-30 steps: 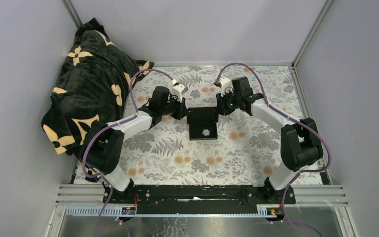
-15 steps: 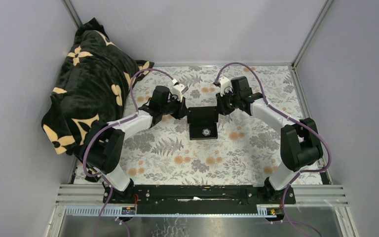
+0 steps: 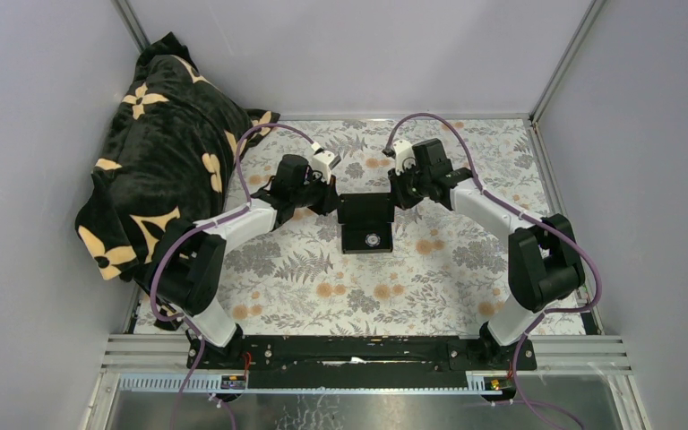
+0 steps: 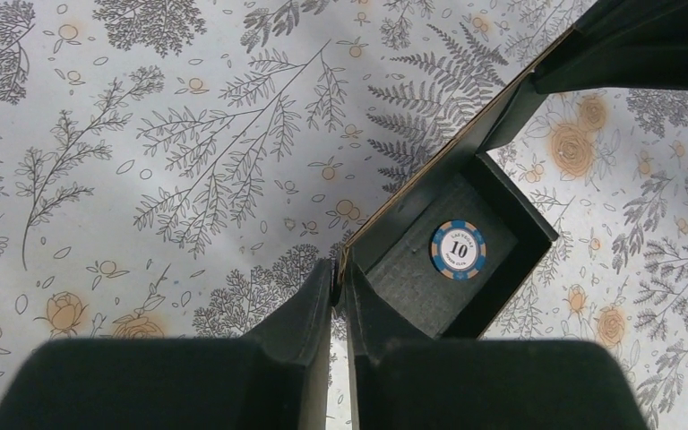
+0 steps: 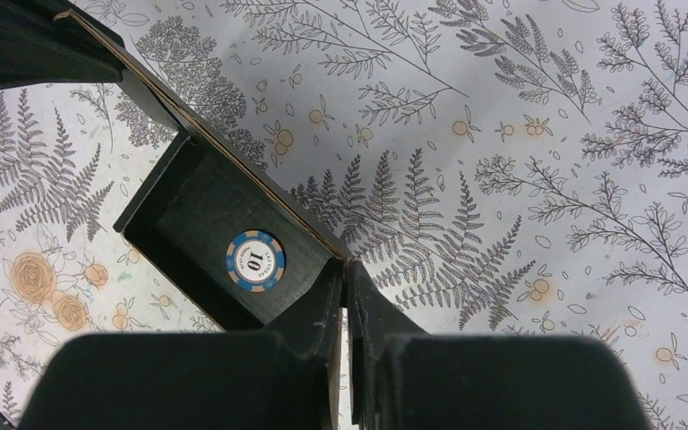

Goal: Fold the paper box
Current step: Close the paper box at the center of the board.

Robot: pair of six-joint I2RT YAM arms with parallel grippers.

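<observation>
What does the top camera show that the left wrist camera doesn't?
Only the top view: the left arm and right arm in full, and the black flowered blanket by the left wall. Only the left wrist view: the 10 printed on the chip, and the left jaws pinching the paper box by one wall. Both: box, chip inside it, floral table cover.

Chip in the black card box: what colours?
Blue-and-peach rim, white centre on the round poker chip; right wrist view.
</observation>
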